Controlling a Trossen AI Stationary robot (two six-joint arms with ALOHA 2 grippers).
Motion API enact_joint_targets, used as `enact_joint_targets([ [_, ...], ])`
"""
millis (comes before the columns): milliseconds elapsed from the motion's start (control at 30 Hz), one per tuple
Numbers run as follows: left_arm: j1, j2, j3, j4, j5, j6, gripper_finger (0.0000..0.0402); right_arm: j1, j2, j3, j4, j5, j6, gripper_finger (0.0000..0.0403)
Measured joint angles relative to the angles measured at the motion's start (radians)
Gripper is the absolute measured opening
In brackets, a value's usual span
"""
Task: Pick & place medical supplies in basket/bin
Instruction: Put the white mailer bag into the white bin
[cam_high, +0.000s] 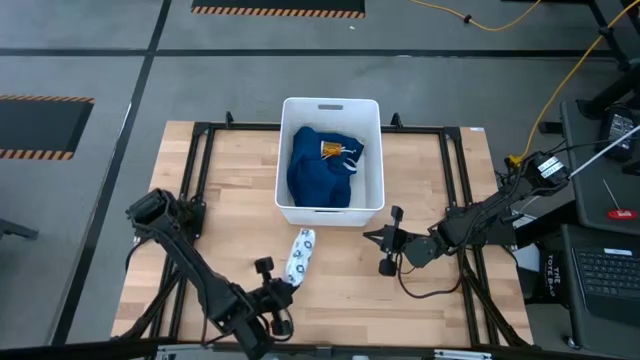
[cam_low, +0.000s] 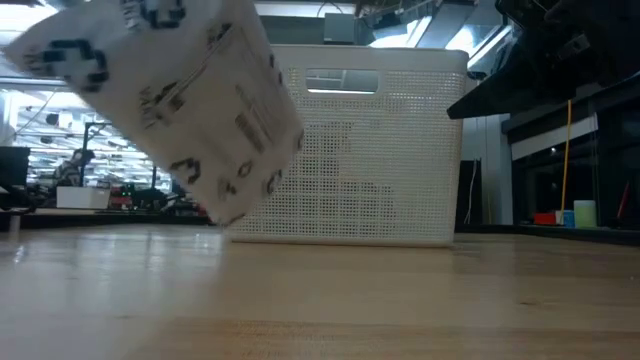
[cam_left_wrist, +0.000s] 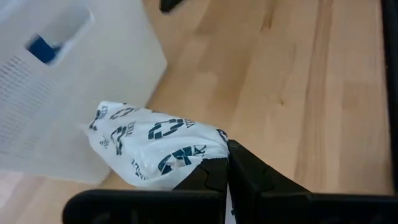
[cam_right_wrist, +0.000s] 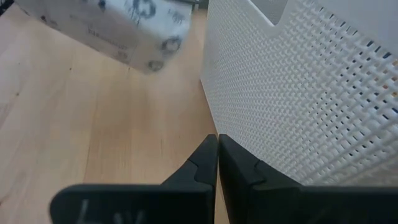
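Note:
The white tub (cam_high: 330, 212) stands mid-table; in it lie the dark blue garment (cam_high: 318, 172) and, on top of it, the amber bottle (cam_high: 336, 151). The white packet with blue rings (cam_high: 301, 254) hangs in the air just in front of the tub's near wall, held by my left gripper (cam_high: 283, 287), which is shut on it. My right gripper (cam_high: 372, 238) is shut and empty, raised well above the table beside the tub's near right corner; its wrist view shows the tub's perforated wall (cam_right_wrist: 311, 93) close by. The black block is out of view. My left gripper pinches the packet's near end (cam_left_wrist: 208, 149) between its two fingers, slanting down from the table's near left side. The rest of the packet (cam_left_wrist: 149, 146) sticks out ahead of the fingers toward the tub. In the low view the packet (cam_low: 190, 100) is lifted clear of the table and tilted.
Bare wooden tabletop (cam_high: 340, 300) lies in front of the tub and to both sides. A black metal frame (cam_high: 200, 150) edges the table. Cables and equipment (cam_high: 600, 200) sit beyond the right edge.

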Motion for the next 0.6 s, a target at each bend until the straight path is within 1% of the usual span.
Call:
enact_joint_targets([
  [133, 0.015, 0.000, 0.000, -0.001, 0.118, 0.042, 0.0001, 0.000, 0.000, 0.000, 0.000, 0.000, 0.000, 0.0018],
  [233, 0.015, -0.014, 0.000, -0.007, 0.161, 0.086, 0.0001, 0.000, 0.000, 0.000, 0.000, 0.000, -0.001, 0.0018],
  [333, 0.012, -0.038, 0.000, -0.020, 0.163, 0.102, 0.0001, 0.000, 0.000, 0.000, 0.000, 0.000, -0.001, 0.0018],
  [600, 0.015, -0.121, 0.000, -0.023, 0.103, 0.126, 0.0001, 0.000, 0.000, 0.000, 0.000, 0.000, -0.002, 0.0018],
])
